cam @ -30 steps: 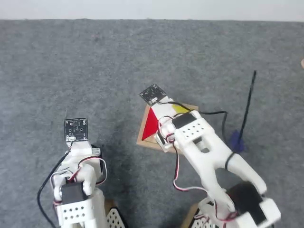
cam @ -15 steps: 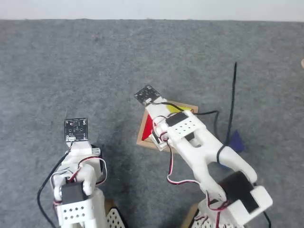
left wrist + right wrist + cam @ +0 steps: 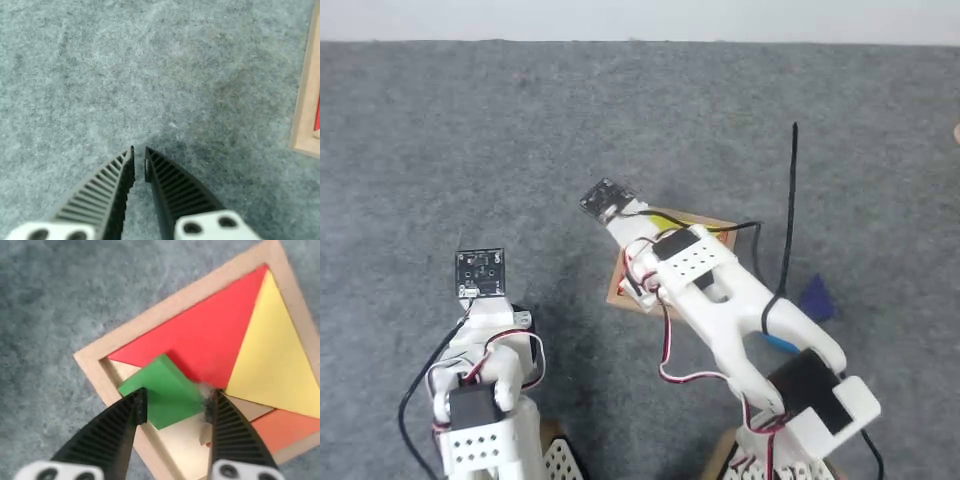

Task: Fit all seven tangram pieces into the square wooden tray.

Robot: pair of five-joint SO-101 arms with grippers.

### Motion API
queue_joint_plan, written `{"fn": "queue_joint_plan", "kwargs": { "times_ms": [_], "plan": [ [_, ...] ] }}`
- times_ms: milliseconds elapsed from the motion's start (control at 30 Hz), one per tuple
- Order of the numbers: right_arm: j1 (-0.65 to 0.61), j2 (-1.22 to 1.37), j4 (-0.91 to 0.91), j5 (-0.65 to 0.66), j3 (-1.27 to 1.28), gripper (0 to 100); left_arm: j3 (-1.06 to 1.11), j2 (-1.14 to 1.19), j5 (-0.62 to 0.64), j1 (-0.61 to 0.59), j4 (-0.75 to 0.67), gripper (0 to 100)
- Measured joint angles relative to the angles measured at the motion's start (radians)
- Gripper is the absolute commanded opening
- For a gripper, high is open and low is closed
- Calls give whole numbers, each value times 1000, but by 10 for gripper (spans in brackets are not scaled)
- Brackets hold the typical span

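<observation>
Grey desk [image 3: 520, 120]: red triangle [image 3: 200, 340], yellow triangle [image 3: 270, 350] and orange piece [image 3: 285, 430] lie in the tray [image 3: 95, 365]. The right gripper [image 3: 175, 401] jaws seemingly pinch the green square [image 3: 165, 395] over it. A blue piece [image 3: 817, 296] lies outside, and the left gripper [image 3: 139, 152] jaws are nearly closed, empty.

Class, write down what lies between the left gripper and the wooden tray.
In the left wrist view, the stretch between the left gripper and the wooden tray is bare grey carpet.

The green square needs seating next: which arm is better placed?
Right. The right gripper holds the green square over the tray, beside the red triangle. The left gripper is shut over bare carpet, with the tray off to one side.
</observation>
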Motion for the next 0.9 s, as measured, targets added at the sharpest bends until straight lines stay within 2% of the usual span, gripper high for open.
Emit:
{"fn": "queue_joint_plan", "kwargs": {
  "times_ms": [267,700,800,900],
  "plan": [
    [-109,-152,-23,6,71,187,0,0,0,0,0,36],
    [-112,-176,-130,-28,135,186,0,0,0,0,0,36],
    [-112,-112,-141,-35,135,185,0,0,0,0,0,36],
    [-114,-78,-169,-37,124,125,0,0,0,0,0,36]
  ]
}}
